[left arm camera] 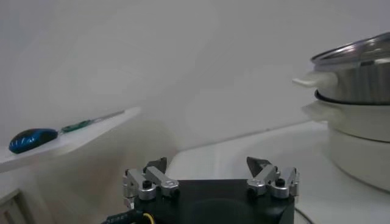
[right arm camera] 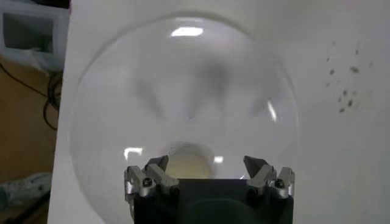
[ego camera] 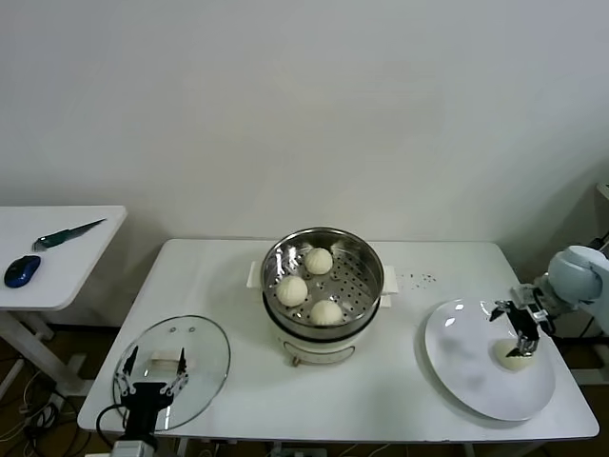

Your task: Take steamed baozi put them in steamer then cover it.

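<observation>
The steel steamer (ego camera: 366, 262) on its cream-white pot stands mid-table and holds three baozi (ego camera: 318, 260), (ego camera: 291, 289), (ego camera: 326, 312). A fourth baozi (ego camera: 516, 356) lies on the flat white plate (ego camera: 466, 376) at the table's right. My right gripper (ego camera: 523, 335) hovers open just above this baozi; in the right wrist view the baozi (right arm camera: 187, 165) sits between the spread fingers of the right gripper (right arm camera: 206, 163). My left gripper (ego camera: 152, 367) is open and idle over the glass lid (ego camera: 205, 352) at the front left; it also shows open in the left wrist view (left arm camera: 209, 164).
A side table (ego camera: 67, 252) at the left holds a blue mouse (ego camera: 22, 270) and a green-handled knife (ego camera: 67, 233). Dark specks (ego camera: 419, 279) dot the table right of the steamer. The pot (left arm camera: 356, 125) shows in the left wrist view.
</observation>
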Robot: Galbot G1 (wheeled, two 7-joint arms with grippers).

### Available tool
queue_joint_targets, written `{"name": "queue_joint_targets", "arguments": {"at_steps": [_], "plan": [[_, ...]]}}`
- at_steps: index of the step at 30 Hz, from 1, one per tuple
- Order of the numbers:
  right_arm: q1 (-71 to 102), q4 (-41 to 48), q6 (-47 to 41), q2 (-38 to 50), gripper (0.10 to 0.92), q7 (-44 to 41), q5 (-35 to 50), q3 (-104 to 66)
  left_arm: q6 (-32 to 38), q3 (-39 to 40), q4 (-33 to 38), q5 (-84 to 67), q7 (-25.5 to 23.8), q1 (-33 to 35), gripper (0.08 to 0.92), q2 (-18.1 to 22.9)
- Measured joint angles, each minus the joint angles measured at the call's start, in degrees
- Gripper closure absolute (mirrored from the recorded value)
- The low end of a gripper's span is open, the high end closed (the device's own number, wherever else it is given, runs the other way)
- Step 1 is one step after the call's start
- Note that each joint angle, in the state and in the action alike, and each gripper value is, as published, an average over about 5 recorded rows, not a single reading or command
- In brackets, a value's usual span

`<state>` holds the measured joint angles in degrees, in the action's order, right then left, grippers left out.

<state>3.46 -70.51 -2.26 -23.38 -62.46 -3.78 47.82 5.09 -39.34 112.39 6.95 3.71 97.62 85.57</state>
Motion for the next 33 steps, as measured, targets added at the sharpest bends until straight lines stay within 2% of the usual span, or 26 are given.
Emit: {"name": "queue_joint_targets", "arguments": {"at_steps": [18, 27, 33], "plan": [[8.4, 5.5, -0.4, -2.6, 0.208, 0.4, -3.8, -8.3, 0.1, -0.1, -0.6, 0.2, 0.1, 0.0, 0.177, 0.0], [8.4, 5.5, -0.7, -2.4, 0.350, 0.2, -3.5, -8.5, 0.3, 0.1, -0.8, 0.2, 0.1, 0.0, 0.177, 0.1], [7.3, 5.2, -1.2, -1.6, 0.391, 0.2, -2.0, -7.5, 0.4, 0.2, -1.0, 0.5, 0.1, -0.1, 0.177, 0.2]]}}
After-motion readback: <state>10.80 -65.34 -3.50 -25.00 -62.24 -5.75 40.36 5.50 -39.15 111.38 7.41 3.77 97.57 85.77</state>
